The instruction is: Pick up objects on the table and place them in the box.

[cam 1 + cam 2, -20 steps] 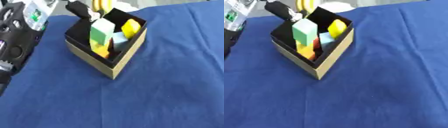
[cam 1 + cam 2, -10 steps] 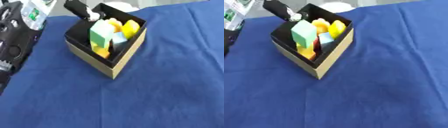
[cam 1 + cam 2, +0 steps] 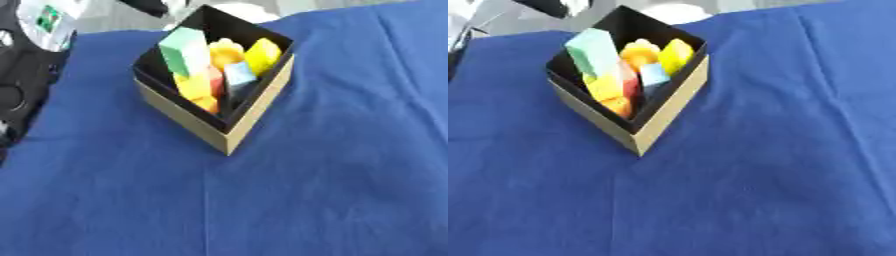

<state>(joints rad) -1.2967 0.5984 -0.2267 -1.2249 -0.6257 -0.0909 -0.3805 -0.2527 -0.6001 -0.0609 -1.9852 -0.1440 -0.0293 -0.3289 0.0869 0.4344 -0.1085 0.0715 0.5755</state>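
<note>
Table cover: a blue cloth (image 3: 332, 165) spreads under everything, creased to the right of the box.
Left arm: a bulky black arm segment with a white and green panel (image 3: 31, 75) fills the left eye view's left edge; the right eye view shows only a thin sliver of it.
Box: a square cardboard box with tan outer walls and a black lining (image 3: 662, 112) stands on the cloth, one corner toward the camera, just below and right of the dark fingers.
Green block: a tall pale-green rectangular block (image 3: 185, 51) leans upright inside the box, nearest the fingers.
Yellow blocks: a yellow wedge-like block (image 3: 262, 55) and a rounded orange-yellow piece (image 3: 639, 51) sit at the box's far side.
Other contents: a red block (image 3: 627, 82), a light-blue block (image 3: 238, 77) and an orange-yellow block (image 3: 194, 87) are packed between them; their lower parts are hidden by the walls.
Left hand: dark fingers (image 3: 149, 6) are cut off by the top edge above the box's far-left wall; whether they are released or clenched cannot be told.
Right hand: not shown.
</note>
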